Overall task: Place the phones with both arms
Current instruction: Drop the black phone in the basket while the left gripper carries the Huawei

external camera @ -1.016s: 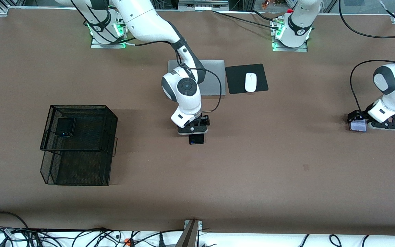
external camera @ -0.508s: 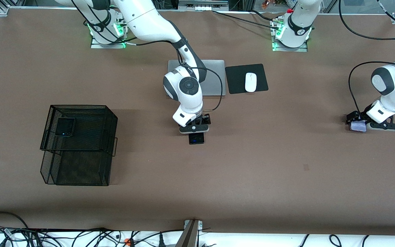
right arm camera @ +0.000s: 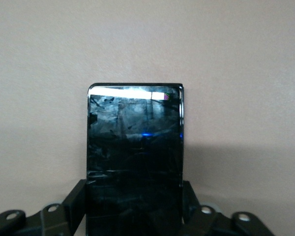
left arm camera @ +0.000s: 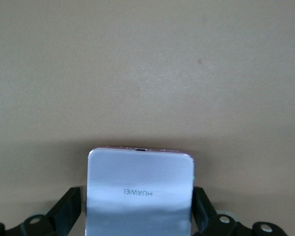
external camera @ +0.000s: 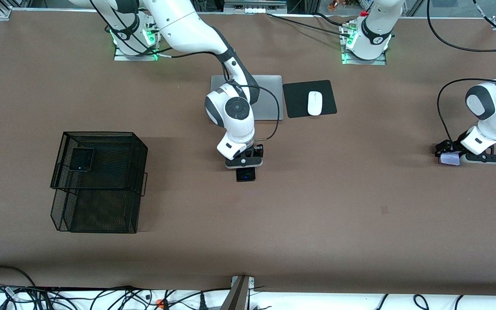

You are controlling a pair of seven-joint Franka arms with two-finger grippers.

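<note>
Right gripper (external camera: 244,167), at mid-table, has just closed its fingers onto the long black phone (external camera: 246,174), so lifting can follow. Left gripper (external camera: 451,155) stays spread around the lavender-white phone (external camera: 449,159) at the left arm's end; a third phone (external camera: 81,159) lies in the mesh basket (external camera: 101,224).

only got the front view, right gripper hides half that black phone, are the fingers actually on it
Observer: Yes. The right wrist view shows the right gripper with its fingers against both long edges of the black phone.
Operator: and the left one
Observer: The left gripper straddles the pale phone on the table, with a sliver of gap at one finger; not clamped yet.
Operator: which face is up
Observer: A plain pale face with HUAWEI lettering.
</note>
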